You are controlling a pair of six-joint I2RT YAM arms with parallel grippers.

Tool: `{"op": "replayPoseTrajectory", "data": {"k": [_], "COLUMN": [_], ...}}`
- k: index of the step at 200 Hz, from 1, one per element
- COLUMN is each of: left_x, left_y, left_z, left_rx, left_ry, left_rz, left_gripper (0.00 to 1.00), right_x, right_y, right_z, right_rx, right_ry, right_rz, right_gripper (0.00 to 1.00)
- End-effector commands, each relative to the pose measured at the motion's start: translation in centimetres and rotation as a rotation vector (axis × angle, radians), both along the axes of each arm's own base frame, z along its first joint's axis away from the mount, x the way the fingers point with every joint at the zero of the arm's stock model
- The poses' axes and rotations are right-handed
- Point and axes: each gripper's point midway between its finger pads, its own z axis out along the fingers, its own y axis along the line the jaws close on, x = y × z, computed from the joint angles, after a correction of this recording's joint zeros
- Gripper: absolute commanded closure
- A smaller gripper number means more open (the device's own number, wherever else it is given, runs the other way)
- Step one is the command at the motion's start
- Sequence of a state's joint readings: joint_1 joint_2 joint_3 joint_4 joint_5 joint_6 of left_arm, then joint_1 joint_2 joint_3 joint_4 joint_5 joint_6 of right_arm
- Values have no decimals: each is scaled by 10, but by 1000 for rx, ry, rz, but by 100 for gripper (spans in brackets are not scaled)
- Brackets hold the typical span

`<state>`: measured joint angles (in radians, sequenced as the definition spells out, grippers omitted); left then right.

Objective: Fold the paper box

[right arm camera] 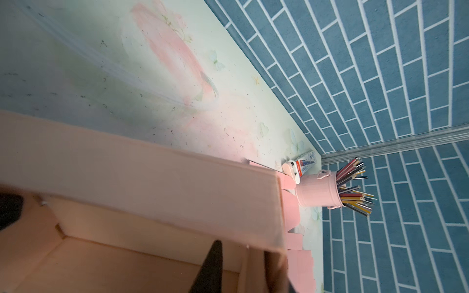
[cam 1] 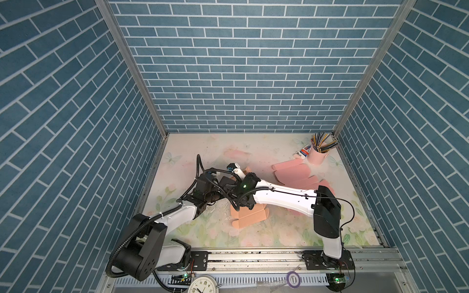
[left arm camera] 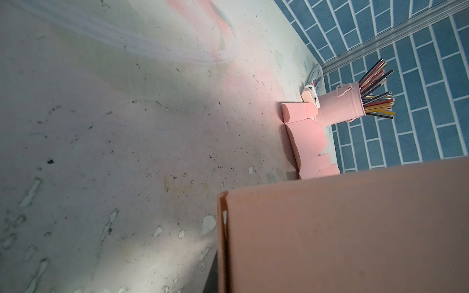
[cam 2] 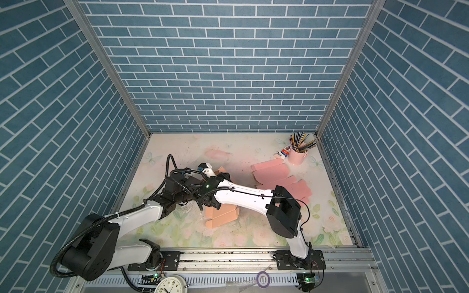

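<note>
Looking down from above, the half-folded peach cardboard paper box [cam 1: 250, 215] sat around the middle of the floral-print desk [cam 1: 279, 236], a bit toward the front edge, and both arms were crossed over its far end in both top views. The white-and-black left arm [cam 1: 177, 213] came in from the left and the white-and-black right arm [cam 1: 284, 197] reached across from the right, so a good chunk of the box was hidden. The left fingers barely showed, just a dark tip at the bottom edge of the left wrist view; they were closed, but whether they pinched cardboard I honestly couldn't tell. The left wrist view had a box wall right up close. As for the right fingers [right arm camera: 210, 266], one dark tip was down inside the box near an upright wall, and I couldn't tell if they were parted or clamped. At the back right lay a pile of flat pink box blanks [cam 1: 294, 175], just beside a pink metal bucket [cam 1: 317, 158] stuffed with coloured pencils [cam 1: 322, 142].
</note>
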<state>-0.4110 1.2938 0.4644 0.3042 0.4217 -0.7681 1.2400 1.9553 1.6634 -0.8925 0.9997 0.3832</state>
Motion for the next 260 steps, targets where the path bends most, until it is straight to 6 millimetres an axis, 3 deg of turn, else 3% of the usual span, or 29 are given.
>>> {"op": "replayPoseTrajectory", "data": {"k": [1,58,95,123,143,168,230,260], "left_x": [11,13,13,10,8,6,9,12], "left_y": [-9,-3,-10,-16,-21,-28,-40,-42], "left_z": [31,20,24,24,20,14,11,-1], "left_rx": [-25,50,150,222,266,323,403,470], "left_ry": [-116,-135,-249,-321,-347,-373,-440,-436], "left_rz": [-29,-22,-66,-88,-104,-121,-133,-130], "left_gripper": [93,94,93,93,94,94,93,94], "right_x": [-10,-38,-63,-61,-50,-41,-16,-13], "right_y": [10,17,10,-13,-26,-22,-17,-15], "right_z": [13,37,92,117,114,104,54,32], "right_rx": [123,426,750,925,965,974,964,953], "right_ry": [17,112,141,142,164,215,333,379], "right_rz": [42,162,301,331,311,314,253,242], "right_gripper": [66,55,52,51,51,50,50,50]}}
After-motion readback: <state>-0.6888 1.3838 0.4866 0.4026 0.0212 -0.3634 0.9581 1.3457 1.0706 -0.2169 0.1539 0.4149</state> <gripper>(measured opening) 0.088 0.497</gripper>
